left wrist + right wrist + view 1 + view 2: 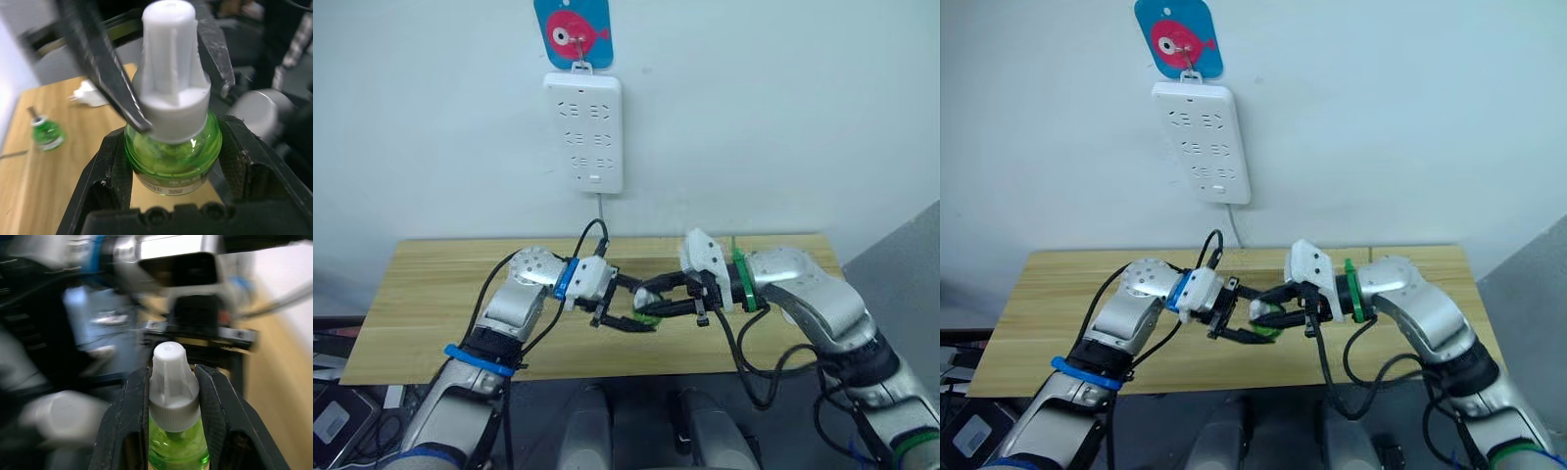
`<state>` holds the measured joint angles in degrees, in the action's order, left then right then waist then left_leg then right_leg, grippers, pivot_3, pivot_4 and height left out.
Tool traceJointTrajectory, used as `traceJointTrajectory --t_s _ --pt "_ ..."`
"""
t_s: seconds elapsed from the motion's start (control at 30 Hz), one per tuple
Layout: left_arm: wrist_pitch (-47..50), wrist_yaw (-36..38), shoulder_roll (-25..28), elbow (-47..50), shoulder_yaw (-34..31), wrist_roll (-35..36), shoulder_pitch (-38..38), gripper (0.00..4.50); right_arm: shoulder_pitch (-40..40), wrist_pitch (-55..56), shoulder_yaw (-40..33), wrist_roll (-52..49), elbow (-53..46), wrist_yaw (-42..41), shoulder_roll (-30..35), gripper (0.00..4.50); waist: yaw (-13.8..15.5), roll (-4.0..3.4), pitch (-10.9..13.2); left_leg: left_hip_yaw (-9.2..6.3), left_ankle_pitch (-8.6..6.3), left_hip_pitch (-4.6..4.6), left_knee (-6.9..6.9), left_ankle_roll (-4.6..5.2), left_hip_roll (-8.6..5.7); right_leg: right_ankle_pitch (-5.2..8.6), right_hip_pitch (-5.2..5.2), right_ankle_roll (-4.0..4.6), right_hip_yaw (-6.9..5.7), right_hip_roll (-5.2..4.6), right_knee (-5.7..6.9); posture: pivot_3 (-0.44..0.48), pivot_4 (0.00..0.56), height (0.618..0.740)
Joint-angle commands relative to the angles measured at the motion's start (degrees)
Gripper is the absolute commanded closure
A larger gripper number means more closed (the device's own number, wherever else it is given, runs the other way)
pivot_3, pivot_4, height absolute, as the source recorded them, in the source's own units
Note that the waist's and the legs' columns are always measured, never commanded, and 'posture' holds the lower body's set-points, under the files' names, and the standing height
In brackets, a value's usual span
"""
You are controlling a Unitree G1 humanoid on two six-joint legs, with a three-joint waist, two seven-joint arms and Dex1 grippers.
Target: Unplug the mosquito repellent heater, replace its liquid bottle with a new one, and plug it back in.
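both pincers meet above the middle of the desk [431, 294], at its near edge, sharing one new bottle [171, 152] of green liquid. left pincer [171, 161] is closed on the green glass body, a pad on each side. right pincer [171, 396] is closed on the white cap [170, 382], fingers pinching its ribbed sides. judgement: this is the uncapping step, one side holding, the other about to twist or pull the cap off.

progress: the wall power strip [584, 132] has nothing plugged into it, so the unplugging looks done. the mosquito repellent heater [88, 94] appears to be the small white piece lying on the desk in the left wrist view, beyond the held bottle; too blurred to be sure. a second green bottle [45, 133], uncapped with a dark wick showing, stands on the desk well apart from it, likely the old one already taken out.

left to do: cap off, new bottle into the heater, heater back into the strip.

obstacles: the strip's cable [600, 211] hangs down to the desk's far edge behind the pincers. arm cables loop close to the work zone.
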<state>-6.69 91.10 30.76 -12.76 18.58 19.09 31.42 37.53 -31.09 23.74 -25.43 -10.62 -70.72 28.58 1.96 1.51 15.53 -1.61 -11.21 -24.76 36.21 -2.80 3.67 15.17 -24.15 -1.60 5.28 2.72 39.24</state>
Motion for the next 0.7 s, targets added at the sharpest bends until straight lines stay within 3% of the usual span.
traceJointTrajectory --t_s 0.03,0.1,0.23,0.43,0.5,0.6,0.7 --pt "-2.55 1.40 -0.08 0.52 4.91 0.51 0.03 2.21 3.49 6.66 -1.20 -0.45 1.78 -5.17 -1.86 3.48 0.71 -0.01 0.01 0.01 0.00 0.00 0.01 0.00 0.00 0.01 0.00 -0.02 0.01 0.00 0.00 0.285 0.247 0.740" --pt "-2.83 1.40 0.16 -0.15 5.08 1.02 0.61 2.21 3.37 7.18 -1.70 -0.21 2.80 -6.69 -1.26 3.48 1.59 -0.01 0.01 0.04 0.00 -0.02 0.05 0.00 -0.02 0.03 0.00 -0.05 0.03 -0.01 -0.02 0.283 0.246 0.740" --pt "-2.29 1.40 -0.24 -2.46 3.41 1.04 1.62 2.21 0.31 4.95 -5.45 -0.97 0.08 -7.22 3.88 2.13 2.93 -0.01 0.01 0.07 0.00 -0.05 0.07 0.00 -0.04 0.00 0.00 0.00 0.05 -0.04 -0.05 0.269 0.244 0.740" --pt "-1.75 -4.31 -1.60 -7.15 -0.46 -1.68 1.44 2.21 -9.98 -1.28 -14.35 -1.86 -6.95 0.75 12.12 0.02 3.46 -0.01 0.01 0.04 -0.01 -0.07 0.12 0.00 -0.03 -0.04 0.01 0.07 0.01 -0.05 -0.07 0.233 0.229 0.740" --pt "0.28 -7.93 -1.87 -6.75 -2.16 -1.91 0.35 2.21 -15.28 -2.70 -16.87 -1.08 -11.10 5.52 13.10 0.02 3.38 -0.02 0.00 0.03 -0.01 -0.07 0.12 0.01 -0.02 -0.04 0.00 0.08 0.01 -0.04 -0.06 0.223 0.221 0.740" --pt "2.08 -13.36 -2.36 -5.16 -4.11 -3.08 -1.62 2.21 -20.92 -5.91 -18.93 0.09 -18.09 17.16 9.27 0.02 2.50 -0.02 0.00 0.03 -0.01 -0.06 0.12 0.01 -0.01 -0.04 0.00 0.08 0.03 -0.04 -0.02 0.209 0.220 0.740" --pt "4.73 -18.99 -3.98 -4.07 -5.54 -3.79 -2.09 2.21 -23.29 -9.16 -18.61 -0.06 -22.61 27.63 2.14 0.58 1.89 -0.02 0.00 0.02 0.00 -0.03 0.13 -0.01 0.01 0.05 -0.03 -0.08 0.08 -0.02 0.17 0.201 0.214 0.740"
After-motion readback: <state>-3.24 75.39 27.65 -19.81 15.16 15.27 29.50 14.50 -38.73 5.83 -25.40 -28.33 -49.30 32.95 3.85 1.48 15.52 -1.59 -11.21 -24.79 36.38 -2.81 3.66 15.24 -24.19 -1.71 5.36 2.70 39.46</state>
